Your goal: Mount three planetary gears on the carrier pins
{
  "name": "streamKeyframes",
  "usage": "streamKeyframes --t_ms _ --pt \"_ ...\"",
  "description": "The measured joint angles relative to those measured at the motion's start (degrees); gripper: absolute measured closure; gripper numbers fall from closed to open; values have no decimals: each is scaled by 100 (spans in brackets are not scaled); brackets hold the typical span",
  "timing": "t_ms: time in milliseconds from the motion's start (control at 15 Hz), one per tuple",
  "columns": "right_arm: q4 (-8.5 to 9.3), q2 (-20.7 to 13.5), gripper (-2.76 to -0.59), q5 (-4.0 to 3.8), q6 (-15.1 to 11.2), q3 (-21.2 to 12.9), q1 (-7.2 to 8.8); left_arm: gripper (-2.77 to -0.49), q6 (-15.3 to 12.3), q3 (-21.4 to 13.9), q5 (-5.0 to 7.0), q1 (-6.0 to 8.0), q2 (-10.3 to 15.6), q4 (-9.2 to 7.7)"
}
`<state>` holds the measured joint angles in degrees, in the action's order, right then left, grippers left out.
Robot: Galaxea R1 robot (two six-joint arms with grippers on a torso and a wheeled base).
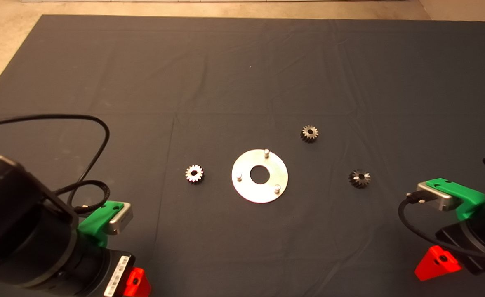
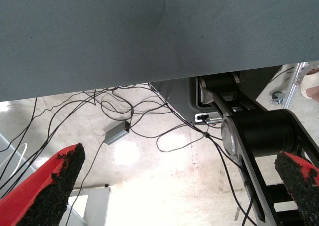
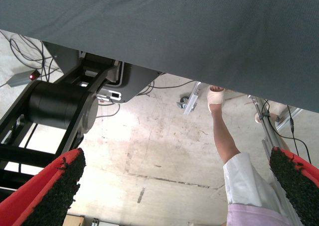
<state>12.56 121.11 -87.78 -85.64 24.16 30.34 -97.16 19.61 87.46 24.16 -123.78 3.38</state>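
A shiny round carrier disc [image 1: 250, 190] with a large centre hole lies mid-mat. Three short pins stand on it: one at the far side [image 1: 267, 153], one at the left [image 1: 238, 177], one at the near right [image 1: 277, 189]. All are bare. Three small gears lie flat on the mat: a silvery one [image 1: 194, 173] left of the disc, a dark one [image 1: 309, 133] to its far right, another dark one [image 1: 359, 178] to its right. My left gripper [image 2: 174, 186] waits at the lower left, open and empty. My right gripper [image 3: 174, 191] waits at the lower right, open and empty.
The dark mat [image 1: 242, 74] covers the table, with bare floor past its far and left edges. A black cable [image 1: 81, 119] loops over the mat by the left arm. Past the mat's edge, the right wrist view shows a person's leg [image 3: 227, 141] on the floor.
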Motion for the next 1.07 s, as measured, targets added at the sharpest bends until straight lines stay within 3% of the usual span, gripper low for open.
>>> streamKeyframes --t_ms 467,533,800,1067 --pt "3 -2 -275 0 1 0 0 -276 69 12 -2 0 -2 4" --pt "1 -2 -275 0 3 0 0 -276 161 117 -5 0 -2 1" --pt "1 -2 -275 0 3 0 0 -276 539 1132 -1 0 -16 53" --pt "1 0 -275 0 3 0 -2 -276 601 1515 0 0 -369 427"
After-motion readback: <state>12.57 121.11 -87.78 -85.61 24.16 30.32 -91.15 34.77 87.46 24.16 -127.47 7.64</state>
